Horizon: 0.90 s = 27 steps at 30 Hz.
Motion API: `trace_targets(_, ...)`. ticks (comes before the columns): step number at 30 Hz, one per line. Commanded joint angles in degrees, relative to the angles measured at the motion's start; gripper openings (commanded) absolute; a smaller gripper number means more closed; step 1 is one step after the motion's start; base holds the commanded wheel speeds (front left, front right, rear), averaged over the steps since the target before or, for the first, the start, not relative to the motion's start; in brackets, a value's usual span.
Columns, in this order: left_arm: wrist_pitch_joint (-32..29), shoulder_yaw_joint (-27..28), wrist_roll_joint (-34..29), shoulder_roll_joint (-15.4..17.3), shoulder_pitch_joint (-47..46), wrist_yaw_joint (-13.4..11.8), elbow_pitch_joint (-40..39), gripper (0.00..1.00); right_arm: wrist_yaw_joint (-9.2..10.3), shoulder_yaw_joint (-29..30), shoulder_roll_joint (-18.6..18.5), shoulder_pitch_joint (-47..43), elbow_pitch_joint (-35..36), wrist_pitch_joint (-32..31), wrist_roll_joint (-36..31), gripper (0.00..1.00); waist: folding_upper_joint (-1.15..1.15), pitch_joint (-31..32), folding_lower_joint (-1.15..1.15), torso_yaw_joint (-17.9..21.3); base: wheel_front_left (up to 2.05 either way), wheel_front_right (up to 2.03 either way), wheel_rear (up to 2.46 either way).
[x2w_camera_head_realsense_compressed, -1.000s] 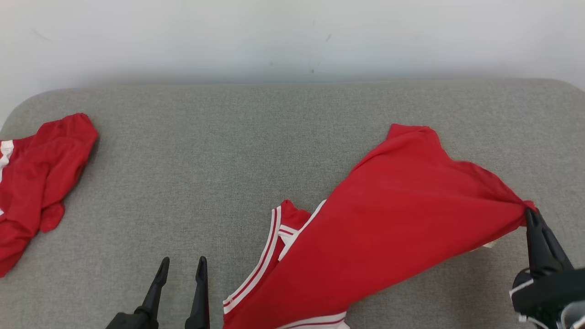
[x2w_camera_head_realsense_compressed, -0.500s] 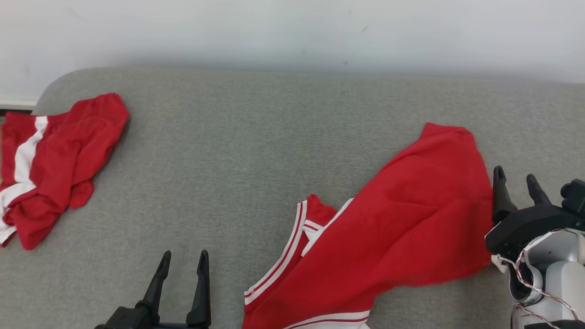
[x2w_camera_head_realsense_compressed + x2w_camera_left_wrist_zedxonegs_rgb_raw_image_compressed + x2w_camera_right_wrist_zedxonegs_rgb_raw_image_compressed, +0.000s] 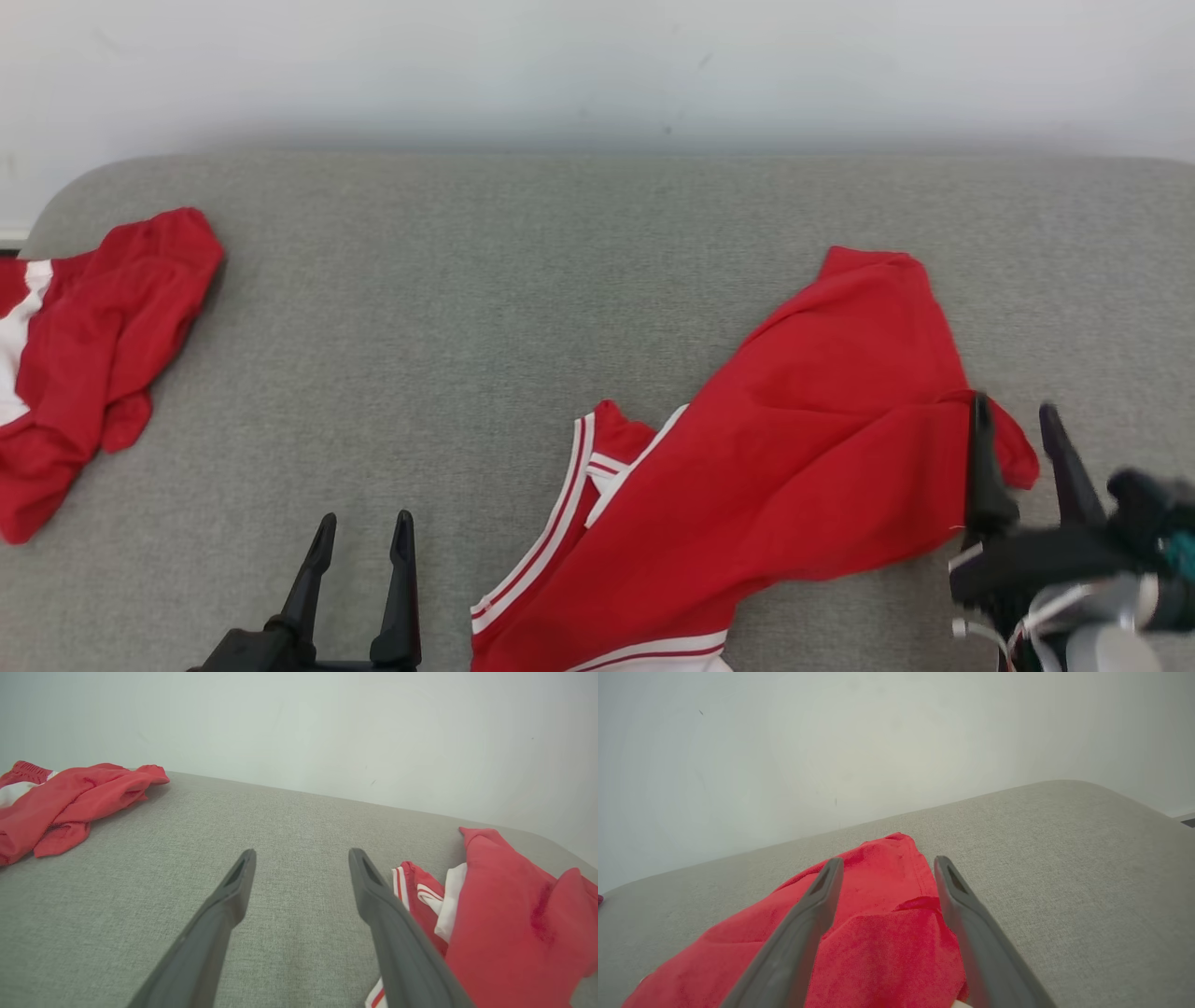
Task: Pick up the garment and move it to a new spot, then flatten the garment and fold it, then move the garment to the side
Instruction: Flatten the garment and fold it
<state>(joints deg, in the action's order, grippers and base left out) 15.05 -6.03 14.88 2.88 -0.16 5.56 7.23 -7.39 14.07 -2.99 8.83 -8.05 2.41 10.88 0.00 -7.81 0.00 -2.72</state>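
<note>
Garment (image 3: 794,467): red jersey with white-and-red trim, lying crumpled on the grey cloth-covered desk (image 3: 560,280), right of centre in the head view. It runs diagonally, with one end at the near edge and the far corner pointing toward the wall (image 3: 597,65). The striped neck or armhole edge is folded up on its left side, and the white inner face shows there.

Right pincer (image 3: 1013,405): released, fingers spread. It sits at the garment's right-hand corner, and a small red flap shows between the two fingers. The right wrist view shows red cloth under and between the fingers with a fold ridge across the gap. Not pinching; can't tell whether the tips touch the fabric. It is blurred in the head view.

Left pincer (image 3: 365,516): released, fingers apart, holding nothing. It is over bare desk just left of the garment's striped edge, not touching it.

Second red garment (image 3: 93,345) with a white stripe is bunched at the desk's far left end, well apart from both pincers.
</note>
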Motion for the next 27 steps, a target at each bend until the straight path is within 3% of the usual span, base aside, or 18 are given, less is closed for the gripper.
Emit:
trace_targets(1, 0.2, 0.1, 0.3, 0.0, 0.6, 0.1, 0.0, 1.0, -0.2, -0.6, 0.1, -2.1, 0.4, 1.0, 2.0, 1.0, 0.0, 0.7, 0.0, 1.3, 0.0, 0.0, 0.0)
trace_targets(10, 0.2, 0.5, -0.3, 0.0, 1.1, 0.2, 0.6, 1.0, -0.2, -4.1, 0.2, -9.9, 0.8, 9.9, 1.7, 1.0, 0.0, 1.9, 0.0, 4.1, 0.0, 0.0, 0.0)
trace_targets(16, 0.2, 0.1, -0.7, 0.0, 1.0, 0.4, 1.8, 1.0, -0.2, -5.9, 0.2, -11.1, -1.4, 11.6, 0.5, 1.0, 0.0, 2.6, 0.0, 5.1, 0.0, 0.0, 0.0)
trace_targets(23, -0.9, -1.8, -0.6, 0.6, -4.3, 0.9, 8.6, 1.0, -0.2, -6.8, 0.2, -9.8, -1.6, 12.1, 1.1, 1.0, 0.0, 2.8, 0.0, 5.8, 0.0, 0.0, 0.0)
trace_targets(27, -7.1, -4.5, -0.2, 1.8, -10.0, 1.5, 15.6, 1.0, -0.21, -7.5, 0.2, -9.4, -1.6, 12.3, 1.4, 1.0, 0.0, 2.5, 0.0, 6.7, 0.0, 0.0, 0.0)
